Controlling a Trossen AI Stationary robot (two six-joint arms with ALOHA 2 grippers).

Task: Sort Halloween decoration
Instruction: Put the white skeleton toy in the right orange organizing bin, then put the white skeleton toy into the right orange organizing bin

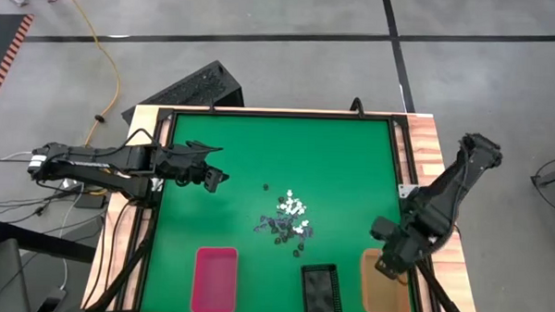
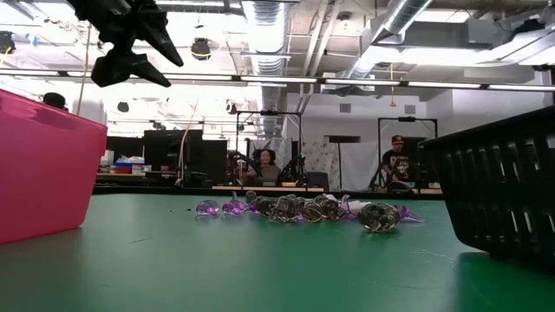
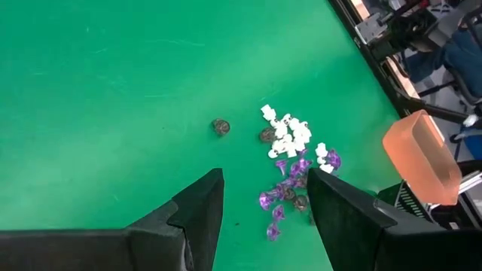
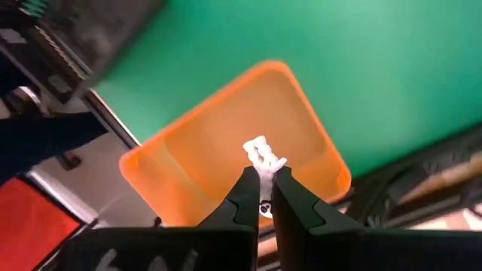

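The right wrist view alone shows what the right gripper (image 4: 261,183) carries: a small white trinket (image 4: 263,156) pinched between its 2 narrow-set fingers, hanging over the orange tray (image 4: 196,162). In the high view that same gripper (image 1: 388,263) sits over the orange tray (image 1: 384,299) at the near right corner of the green mat (image 1: 277,156), but the trinket is too small to make out there. The right arm reaches in from the right edge, elbow raised and wrist bent down toward the tray.

The pile of decorations (image 1: 286,219) lies mid-table, right of centre, white pieces toward the far side and purple and dark ones nearer. The left wrist view sorts the colours best: white pieces (image 3: 290,135), purple pieces (image 3: 290,184), and 1 dark piece (image 3: 220,126) lying apart from the cluster. The low view shows only the purple and clear-looking trinkets (image 2: 303,209) in a row, between the pink tray (image 2: 43,165) and the black tray (image 2: 503,186).

The left gripper (image 1: 212,178) hovers above the mat's left half, its arm stretched level from the left edge, its fingers (image 3: 199,207) standing wide apart and empty.
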